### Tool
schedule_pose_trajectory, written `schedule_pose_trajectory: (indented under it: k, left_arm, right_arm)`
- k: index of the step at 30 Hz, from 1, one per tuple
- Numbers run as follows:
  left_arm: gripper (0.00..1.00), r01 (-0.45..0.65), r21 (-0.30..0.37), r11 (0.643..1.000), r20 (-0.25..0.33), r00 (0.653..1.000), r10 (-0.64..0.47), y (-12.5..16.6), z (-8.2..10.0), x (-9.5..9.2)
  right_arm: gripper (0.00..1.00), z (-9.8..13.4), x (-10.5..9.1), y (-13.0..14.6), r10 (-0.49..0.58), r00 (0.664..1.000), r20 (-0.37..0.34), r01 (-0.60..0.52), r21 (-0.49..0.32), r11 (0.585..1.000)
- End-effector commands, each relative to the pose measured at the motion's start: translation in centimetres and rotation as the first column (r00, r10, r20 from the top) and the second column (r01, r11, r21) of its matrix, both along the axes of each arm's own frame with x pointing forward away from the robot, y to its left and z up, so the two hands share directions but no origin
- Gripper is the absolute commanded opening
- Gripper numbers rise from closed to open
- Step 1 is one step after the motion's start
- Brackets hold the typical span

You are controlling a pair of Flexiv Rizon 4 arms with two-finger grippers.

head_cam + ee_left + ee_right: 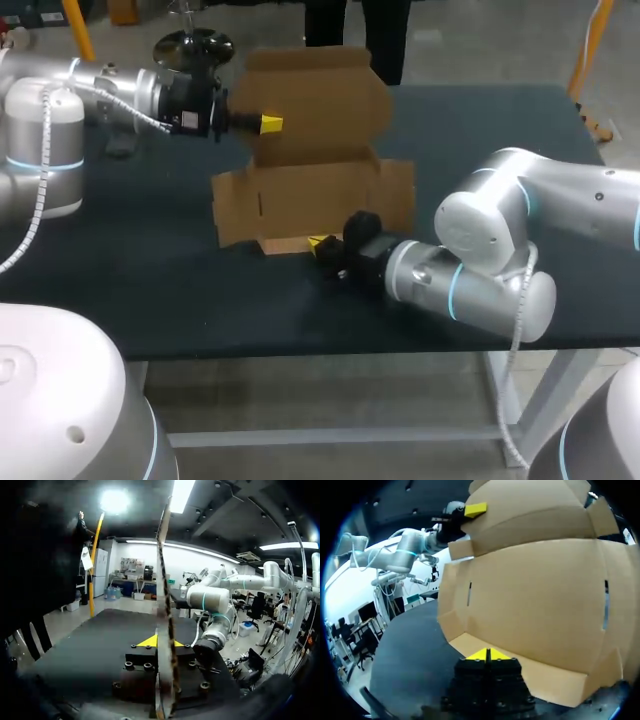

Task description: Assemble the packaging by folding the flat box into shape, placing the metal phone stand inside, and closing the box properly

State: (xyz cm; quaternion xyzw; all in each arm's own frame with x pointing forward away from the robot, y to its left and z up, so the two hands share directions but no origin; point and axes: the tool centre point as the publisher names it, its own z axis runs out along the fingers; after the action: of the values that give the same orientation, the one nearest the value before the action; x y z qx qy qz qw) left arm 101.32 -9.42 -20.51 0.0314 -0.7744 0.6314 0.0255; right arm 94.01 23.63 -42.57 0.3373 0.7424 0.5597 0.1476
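The unfolded brown cardboard box stands upright on the dark table, with its lower panel facing my right wrist camera. My left gripper is shut on the box's upper flap. In the left wrist view that flap runs edge-on between its yellow tips. My right gripper is low at the box's foot and shut. Its joined tips rest against the bottom flap, which lies on the table. I cannot make out the phone stand.
A small dark object lies on the table under my left arm, too dim to identify. My right arm stretches across the table's right front. Bare tabletop shows to the front left and at the far right.
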Motion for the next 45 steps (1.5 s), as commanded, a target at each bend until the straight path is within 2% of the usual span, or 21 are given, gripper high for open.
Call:
schedule_pose_trajectory:
  k: [1, 9, 36, 45]
  left_arm:
    - [0.00, -0.007, 0.005, 1.000, 0.007, 1.000, 0.007, 0.1, 0.0, -1.2]
    - [0.00, -0.007, 0.004, 1.000, 0.014, 1.000, 0.007, 0.2, 0.1, -2.7]
    - [0.00, 0.038, -0.003, 0.999, -0.014, 0.999, -0.038, -0.5, -1.3, -8.5]
    - [0.00, 0.044, -0.011, 0.999, -0.038, 0.998, -0.044, -0.7, -2.0, -9.2]
  right_arm:
    - [0.00, -0.3, -0.1, 0.4, -0.109, 0.994, 0.022, 0.110, -0.038, 0.993]
    - [0.00, -0.3, -0.1, 0.4, -0.109, 0.994, 0.022, 0.110, -0.038, 0.993]
    - [0.00, -0.3, -0.1, 0.4, -0.109, 0.994, 0.022, 0.110, -0.038, 0.993]
    - [0.00, -0.3, -0.1, 0.4, -0.109, 0.994, 0.022, 0.110, -0.038, 0.993]
